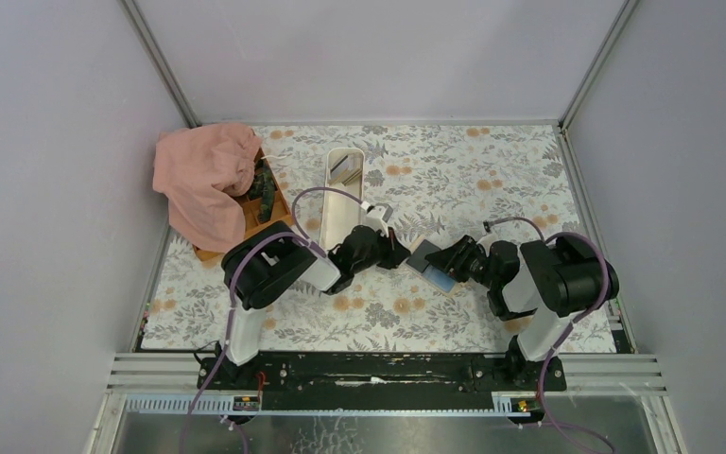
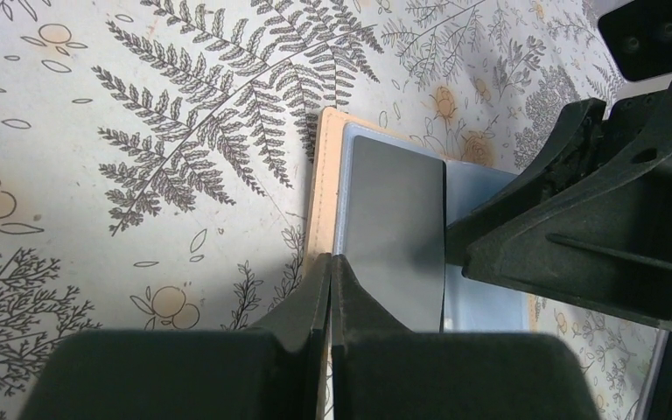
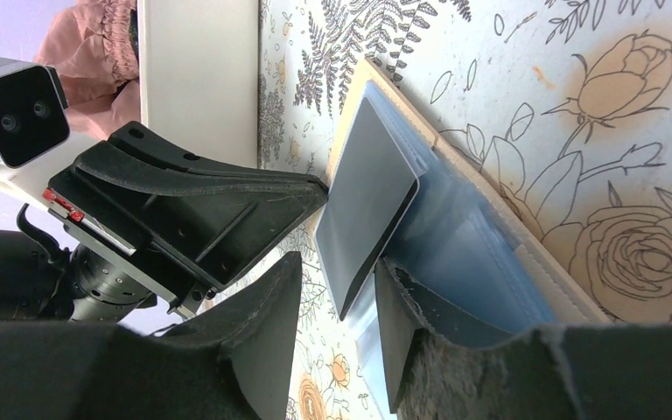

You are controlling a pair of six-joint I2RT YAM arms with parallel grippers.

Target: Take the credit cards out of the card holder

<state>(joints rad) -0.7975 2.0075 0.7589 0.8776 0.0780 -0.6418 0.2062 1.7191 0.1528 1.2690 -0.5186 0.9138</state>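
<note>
The card holder [image 1: 440, 277] lies open on the flowered mat between both arms, tan rim [image 2: 323, 175] outside, light blue [image 3: 464, 254] inside. A dark grey credit card [image 2: 398, 227] sticks out of it, tilted up off the blue lining [image 3: 366, 201]. My left gripper [image 2: 331, 259] is shut with the holder's thin rim between its fingers. Its tips rest at the holder's near edge, where the tan rim meets the card. My right gripper [image 3: 339, 267] is open. The card's lower corner lies in the gap, and one finger [image 3: 398, 324] presses on the blue lining. No other card shows.
A long white tray [image 1: 343, 194] stands just behind the left gripper. At the back left a brown wooden box [image 1: 267, 204] is half covered by a pink cloth [image 1: 204, 178]. Grey walls close in the mat on three sides.
</note>
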